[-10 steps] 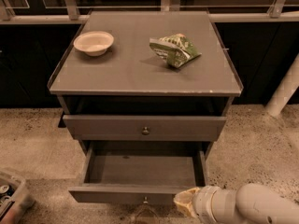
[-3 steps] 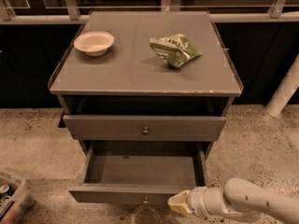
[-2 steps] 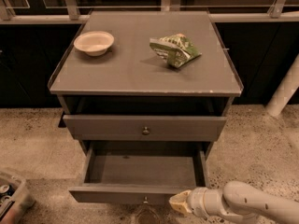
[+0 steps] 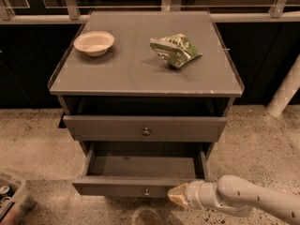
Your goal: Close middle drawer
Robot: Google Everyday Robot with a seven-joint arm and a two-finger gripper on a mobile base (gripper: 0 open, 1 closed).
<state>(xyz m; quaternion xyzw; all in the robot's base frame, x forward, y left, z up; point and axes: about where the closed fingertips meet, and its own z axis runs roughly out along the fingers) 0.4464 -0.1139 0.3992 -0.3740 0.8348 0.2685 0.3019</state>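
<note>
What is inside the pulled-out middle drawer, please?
The middle drawer shows a floor that looks bare; its rear is hidden under the top drawer. The gripper sits outside, by its front panel.

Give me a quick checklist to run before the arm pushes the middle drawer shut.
1. The middle drawer is open: ok, pulled well out.
2. The end effector is at its front: ok, right of the knob; contact cannot tell.
3. Nothing sticks up inside the drawer: ok.
4. The bowl and the bag sit away from the top's front edge: ok.
5. The box on the floor is out of the way: ok, far left.
</note>
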